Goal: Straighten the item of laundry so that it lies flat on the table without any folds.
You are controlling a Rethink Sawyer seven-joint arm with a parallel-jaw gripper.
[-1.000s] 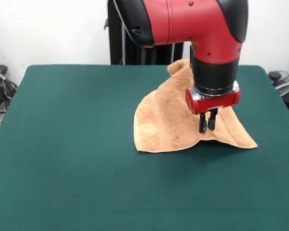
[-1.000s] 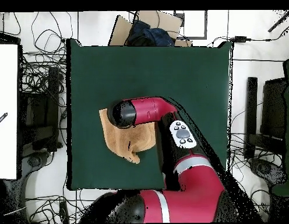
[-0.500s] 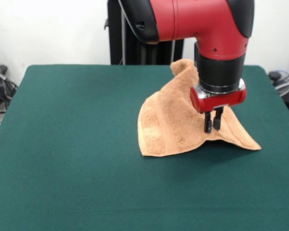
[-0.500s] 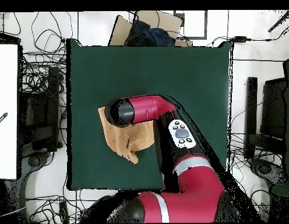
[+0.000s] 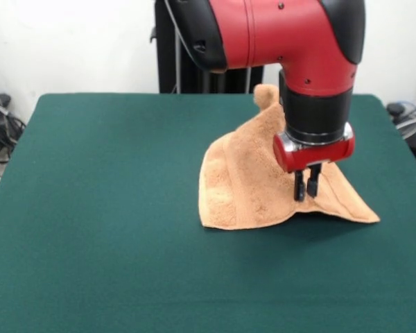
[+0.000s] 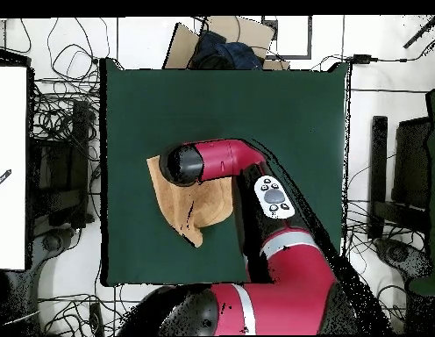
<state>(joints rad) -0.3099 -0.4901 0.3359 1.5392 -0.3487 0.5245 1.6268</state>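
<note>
A: Towel (image 5: 249, 184) sits right of centre in the front view, tented up, not flat. One corner pokes up behind the arm near the upper middle of the frame, the other lies out at the lower right on the worktop (image 5: 90, 208).

B: Gripper (image 5: 306, 187)?

A: Fingers (image 5: 299, 189) look pinched together on a ridge of the cloth, close to its lower edge. I'd call that a grip on the towel, but the gap is tiny, so not fully sure how much fabric is in there.

B: Risks?

A: If only a thin pinch is held, a pull could slip it out and the peak would flop back over itself, a new fold. Dragging sideways could also slide the whole towel instead of opening it, since nothing pins the other side. And the raised corner behind the wrist might tuck under if the arm goes down.

B: What can't you see?

A: Plenty. In the overhead view the arm (image 6: 212, 162) covers the upper part of the towel (image 6: 195, 206) at centre left, so the grip point is hidden there. Front view: the wrist blocks the far side of the cloth. Can't find the tag. Border band faintly visible on the left flap, that's all. How many layers are underneath, cannot tell.
</note>
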